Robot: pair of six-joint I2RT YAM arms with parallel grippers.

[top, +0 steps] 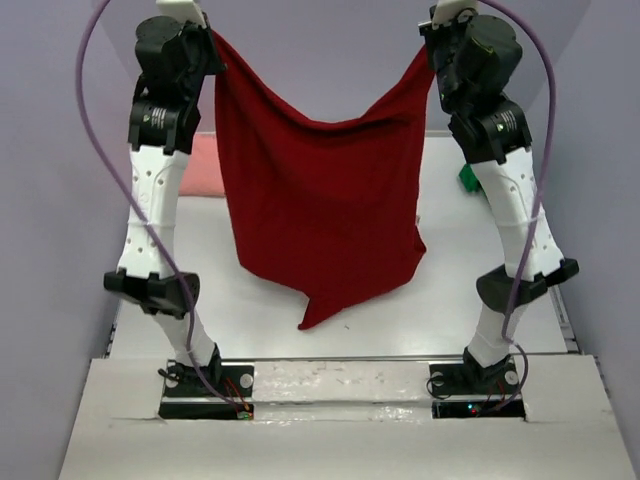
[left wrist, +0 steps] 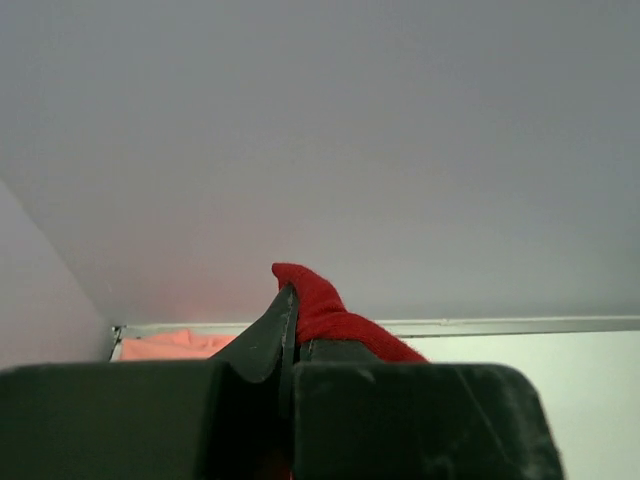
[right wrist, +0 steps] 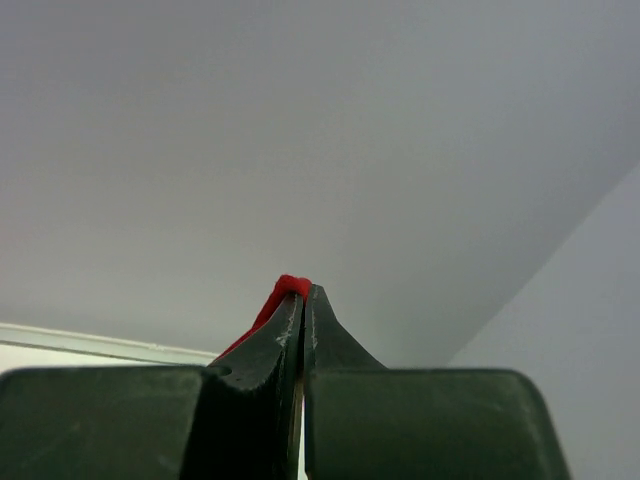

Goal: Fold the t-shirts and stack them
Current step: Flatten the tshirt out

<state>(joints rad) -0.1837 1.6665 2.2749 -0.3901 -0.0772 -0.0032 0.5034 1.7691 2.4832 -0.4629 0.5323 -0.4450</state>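
the left end effector (left wrist: 291, 300) is clamped tight on a bunched corner of the dark red t-shirt (top: 320, 210), with a nub of red cloth poking up past its closed fingertips; the right end effector (right wrist: 303, 295) is pinched just as tight on the opposite upper corner, with only a sliver of red showing at its tips. both grips are raised high above the desk (top: 440, 300) and set well apart, so the shirt hangs between them as a sheet. this looks like a way to let its own weight pull out the creases and show its outline before it is laid flat for folding. the top edge sags in a curve between the two grips, so the cloth is not stretched taut. the lower edge hangs unevenly, and one pointed tip drops toward the near part of the desk; whether that tip touches the surface cannot be told. the pale pink t-shirt (top: 205, 165) lies on the far left of the desk behind the left arm, and a small patch of the green t-shirt (top: 467, 177) shows at the far right behind the right arm. both sit off to the sides, apparently waiting their turn, and no stack is visible yet, so the task seems to be at an early stage
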